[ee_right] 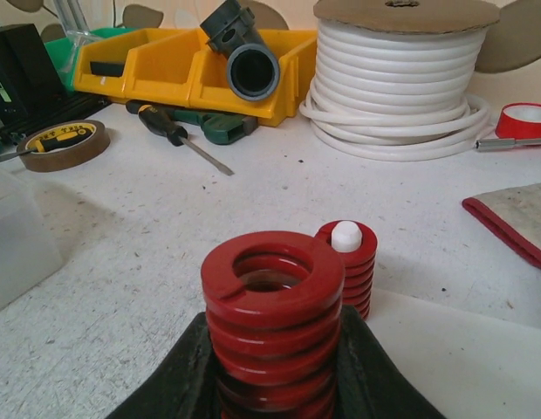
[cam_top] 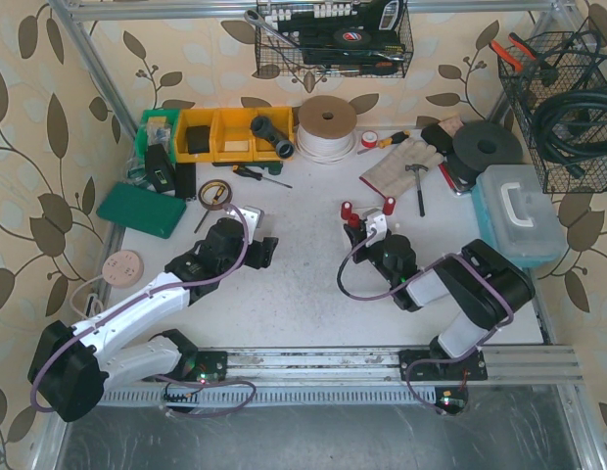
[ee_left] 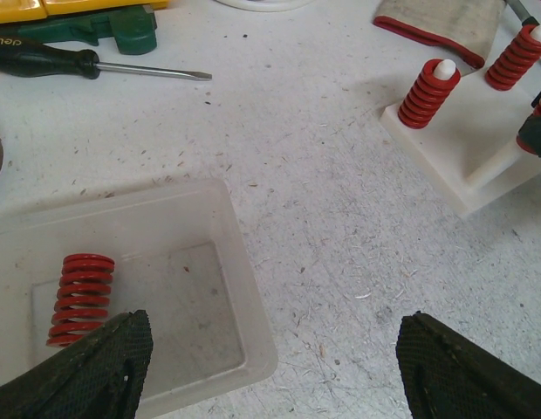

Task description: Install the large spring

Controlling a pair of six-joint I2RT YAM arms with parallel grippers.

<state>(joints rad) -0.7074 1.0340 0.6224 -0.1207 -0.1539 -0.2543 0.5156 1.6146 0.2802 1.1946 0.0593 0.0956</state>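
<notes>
My right gripper point(ee_right: 275, 371) is shut on the large spring point(ee_right: 272, 305), a thick red coil held upright between its black fingers, just over the near edge of the white base block point(ee_right: 454, 349). A smaller red spring point(ee_right: 349, 262) sits on a white peg right behind it. From above, the right gripper point(cam_top: 362, 233) is at the base block point(cam_top: 376, 226). My left gripper point(ee_left: 275, 367) hangs open over the corner of a clear plastic tray point(ee_left: 244, 288), nothing between its fingers. Another red spring point(ee_left: 78, 297) lies in that tray.
Two red springs point(ee_left: 428, 92) point(ee_left: 517, 54) stand on pegs of the base block point(ee_left: 480, 170). A screwdriver point(ee_left: 96, 65) lies behind the tray. Yellow bins point(cam_top: 225, 132), a white hose coil point(cam_top: 326, 127), gloves and a hammer point(cam_top: 418, 176) line the back; a blue-white case point(cam_top: 519, 211) stands right.
</notes>
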